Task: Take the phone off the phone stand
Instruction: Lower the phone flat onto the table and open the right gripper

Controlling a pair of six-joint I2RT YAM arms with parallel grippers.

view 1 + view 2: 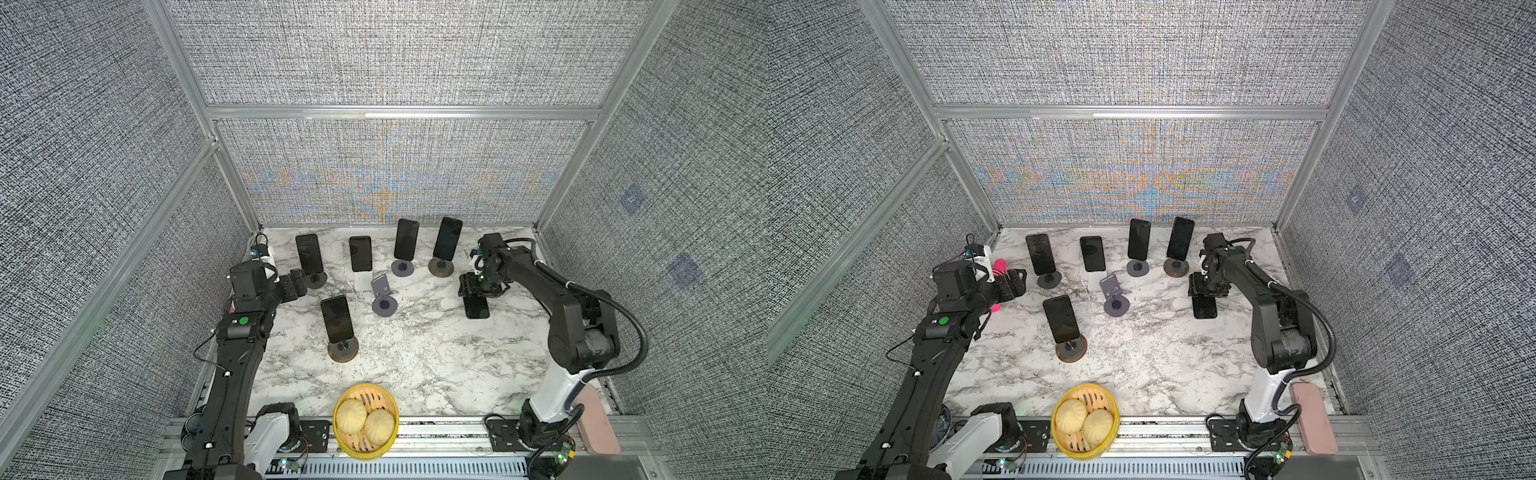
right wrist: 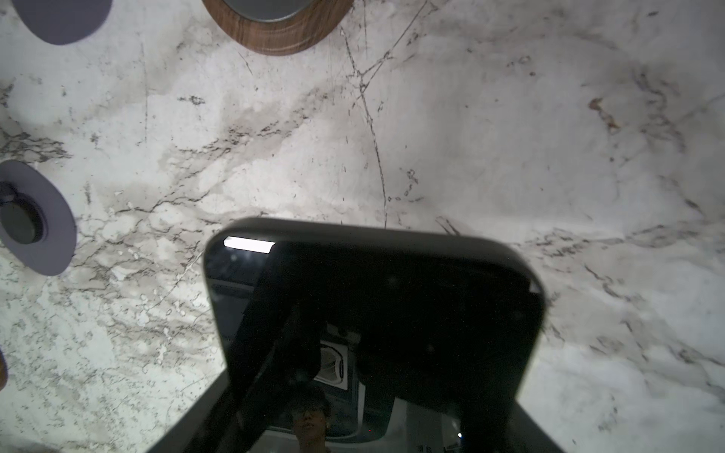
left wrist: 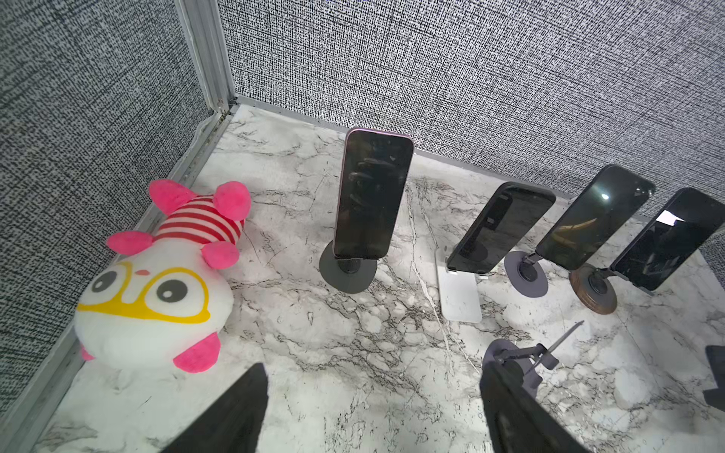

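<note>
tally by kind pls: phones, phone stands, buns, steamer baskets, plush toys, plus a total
phones: 6
phone stands: 6
buns: 2
steamer baskets: 1
plush toys: 1
total: 16

grey woven fabric walls in aluminium framing enclose a white marble tabletop.

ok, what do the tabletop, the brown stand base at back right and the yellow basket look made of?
Tabletop: marble-look, white with grey veining, slight sheen; could be printed laminate.
Brown stand base: wood-grain rim around a grey, metal-looking disc; possibly veneer.
Yellow basket: bamboo-steamer style with slatted floor; the even yellow hints at plastic.
</note>
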